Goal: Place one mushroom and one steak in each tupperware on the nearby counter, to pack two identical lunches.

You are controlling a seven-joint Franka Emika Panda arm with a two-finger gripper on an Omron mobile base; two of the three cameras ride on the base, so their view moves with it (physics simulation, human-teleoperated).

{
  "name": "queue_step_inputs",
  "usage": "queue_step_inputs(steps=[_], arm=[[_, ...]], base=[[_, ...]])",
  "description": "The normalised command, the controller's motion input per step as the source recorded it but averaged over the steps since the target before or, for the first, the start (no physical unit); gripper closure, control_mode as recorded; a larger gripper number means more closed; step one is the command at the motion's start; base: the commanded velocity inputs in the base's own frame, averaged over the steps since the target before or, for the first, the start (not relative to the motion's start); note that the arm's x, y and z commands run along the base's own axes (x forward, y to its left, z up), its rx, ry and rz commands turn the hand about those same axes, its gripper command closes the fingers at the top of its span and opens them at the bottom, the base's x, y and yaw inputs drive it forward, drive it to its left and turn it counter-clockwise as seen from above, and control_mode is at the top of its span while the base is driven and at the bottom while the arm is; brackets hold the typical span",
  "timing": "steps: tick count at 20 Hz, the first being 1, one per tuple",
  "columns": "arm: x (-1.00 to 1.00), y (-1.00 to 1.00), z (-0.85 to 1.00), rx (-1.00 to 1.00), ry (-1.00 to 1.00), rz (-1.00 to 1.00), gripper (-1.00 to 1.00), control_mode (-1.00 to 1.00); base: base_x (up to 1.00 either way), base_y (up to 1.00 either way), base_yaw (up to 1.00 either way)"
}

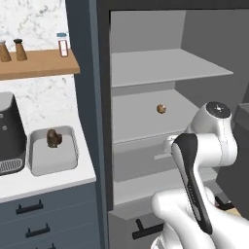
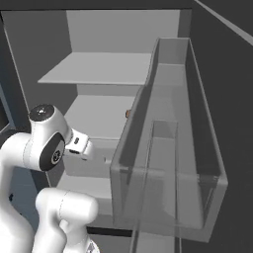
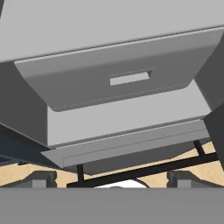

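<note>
One pale grey tupperware [image 1: 52,158] stands on the white counter [image 1: 58,182] beside the coffee machine. A dark brown piece of food [image 1: 53,138] sits in it; I cannot tell whether it is a mushroom or a steak. A small round brown mushroom [image 1: 161,108] lies on the middle shelf of the open fridge, and a sliver of it [image 2: 127,113] peeks past the door bin. My gripper [image 3: 113,180] is open and empty, its fingertips [image 3: 43,179] wide apart. It points at the grey fridge drawer [image 3: 122,83] just below the mushroom's shelf.
The black-and-grey coffee machine [image 1: 9,131] stands left of the tub. A wooden wall shelf [image 1: 39,63] above carries shakers. The open fridge door with its clear bins [image 2: 168,148] juts out close on the right. My own arm [image 1: 194,180] blocks the fridge's lower front.
</note>
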Motion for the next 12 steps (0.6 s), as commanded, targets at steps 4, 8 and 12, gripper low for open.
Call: queue_step_inputs(steps=[4,8,12], arm=[[0.00,0.00,0.00,0.00,0.00,0.00,-1.00,1.00],[0.00,0.00,0.00,0.00,0.00,0.00,-1.00,1.00],[0.00,0.00,0.00,0.00,0.00,0.00,-1.00,1.00]], base=[[0.24,0.00,0.01],[0.41,0.00,0.04],[0.61,0.00,0.00]])
